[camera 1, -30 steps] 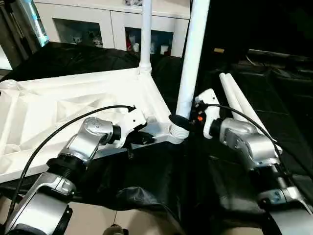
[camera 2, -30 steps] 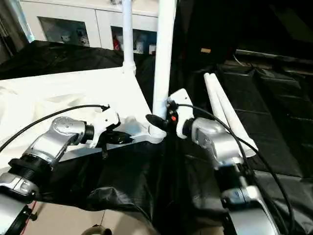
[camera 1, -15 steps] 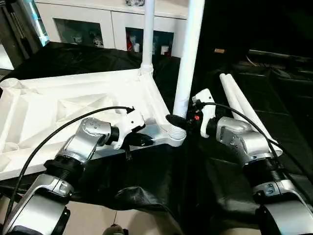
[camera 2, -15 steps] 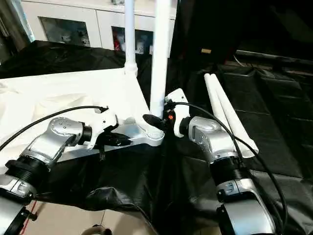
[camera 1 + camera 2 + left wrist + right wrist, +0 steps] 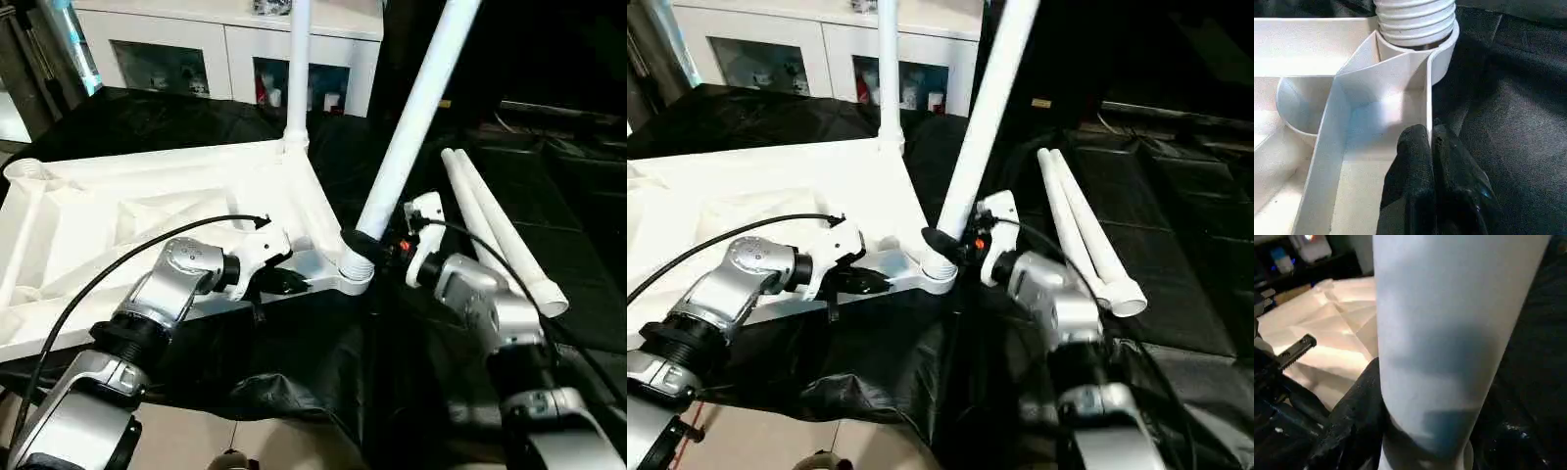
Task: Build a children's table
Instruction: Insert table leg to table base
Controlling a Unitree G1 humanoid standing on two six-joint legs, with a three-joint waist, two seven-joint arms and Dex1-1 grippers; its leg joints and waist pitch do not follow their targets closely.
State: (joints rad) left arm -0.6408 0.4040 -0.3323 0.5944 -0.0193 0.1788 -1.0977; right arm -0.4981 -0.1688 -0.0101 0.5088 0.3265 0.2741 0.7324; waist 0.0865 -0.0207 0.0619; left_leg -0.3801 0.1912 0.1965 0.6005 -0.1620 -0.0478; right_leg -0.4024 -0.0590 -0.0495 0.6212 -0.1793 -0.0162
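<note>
The children's table top (image 5: 118, 211) lies upside down on black cloth, ribs facing up. One white leg (image 5: 297, 69) stands upright in its far corner socket. A second leg (image 5: 416, 108) sits with its threaded end (image 5: 1415, 22) in the near right socket (image 5: 355, 274) and leans to the right. My right gripper (image 5: 365, 243) is shut on this leg just above the socket, and a black finger (image 5: 1352, 416) shows beside the tube. My left gripper (image 5: 287, 282) is shut on the table top's thin front rim (image 5: 1428, 98) close to that socket.
Two loose white legs (image 5: 495, 225) lie side by side on the black cloth (image 5: 323, 352) to the right. A white cabinet with glass-fronted compartments (image 5: 225, 59) stands behind the table. Bare floor (image 5: 196, 436) shows under the cloth's front edge.
The leg in the near right socket has tipped from nearly upright to leaning right. My right arm has turned with it. The left gripper has kept its hold on the rim.
</note>
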